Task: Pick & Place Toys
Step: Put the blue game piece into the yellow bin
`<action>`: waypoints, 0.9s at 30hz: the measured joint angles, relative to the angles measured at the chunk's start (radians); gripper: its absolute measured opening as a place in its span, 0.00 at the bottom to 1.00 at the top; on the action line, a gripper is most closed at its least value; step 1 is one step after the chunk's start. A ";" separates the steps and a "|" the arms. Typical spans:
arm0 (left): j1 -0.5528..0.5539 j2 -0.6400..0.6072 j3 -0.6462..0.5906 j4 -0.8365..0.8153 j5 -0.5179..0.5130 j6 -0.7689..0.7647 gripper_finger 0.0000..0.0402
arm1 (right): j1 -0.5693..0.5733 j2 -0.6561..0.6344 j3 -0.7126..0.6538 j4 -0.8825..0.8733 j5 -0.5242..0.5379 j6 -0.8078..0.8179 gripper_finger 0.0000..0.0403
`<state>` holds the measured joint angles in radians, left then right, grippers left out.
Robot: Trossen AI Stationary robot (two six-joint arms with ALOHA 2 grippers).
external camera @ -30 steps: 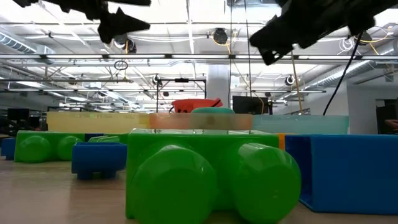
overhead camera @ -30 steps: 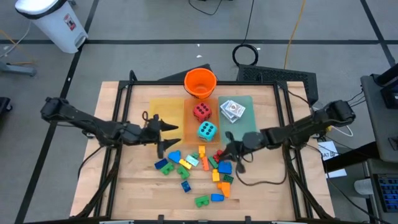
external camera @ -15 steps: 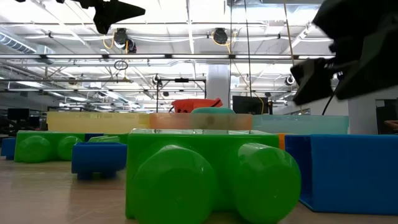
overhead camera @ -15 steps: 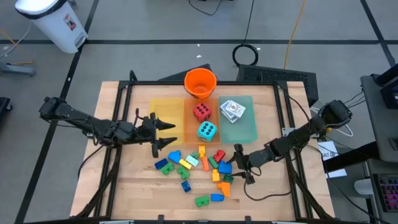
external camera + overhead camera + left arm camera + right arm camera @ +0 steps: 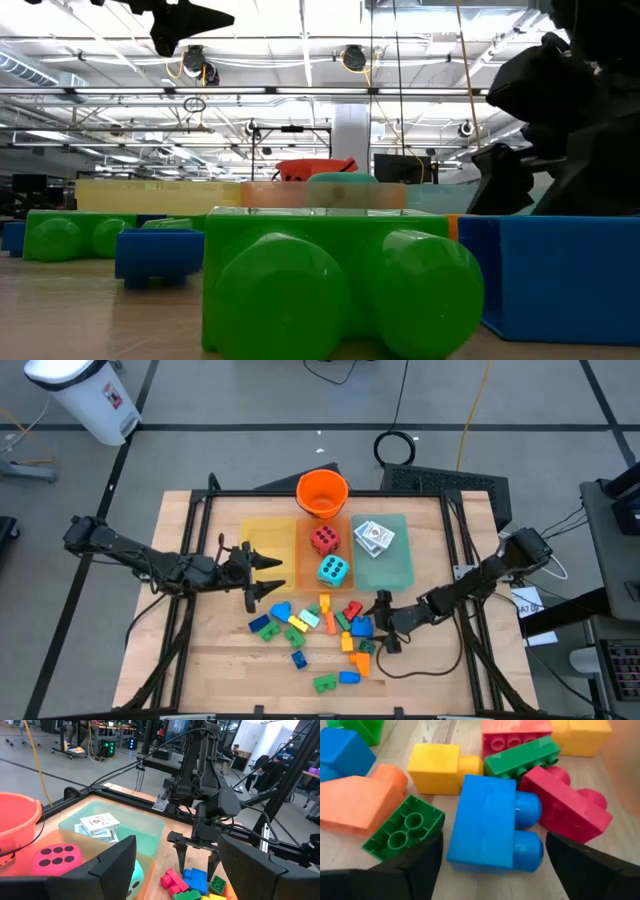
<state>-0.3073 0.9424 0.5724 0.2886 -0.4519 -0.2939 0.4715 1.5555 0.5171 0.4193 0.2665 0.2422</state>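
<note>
Low view: green brick [image 5: 335,285] up close blocks most of the table; the trays, bucket [image 5: 315,169] rim and teal die [image 5: 340,178] top show behind it. Blue brick [image 5: 560,275] cut by right edge. Right gripper [image 5: 520,180] is a dark mass, fingers unreadable there. Left wrist view: bucket [image 5: 17,820] and red die [image 5: 55,860] cut off. High view: card packs [image 5: 374,536] print too small to read.
</note>
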 joint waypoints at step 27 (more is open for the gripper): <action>0.000 0.000 0.000 0.000 -0.018 0.003 0.70 | -0.027 -0.115 0.001 -0.043 -0.006 -0.053 0.34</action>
<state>-0.3073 0.9424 0.5724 0.2886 -0.4702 -0.2909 0.4446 1.4400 0.5182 0.3764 0.2602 0.1891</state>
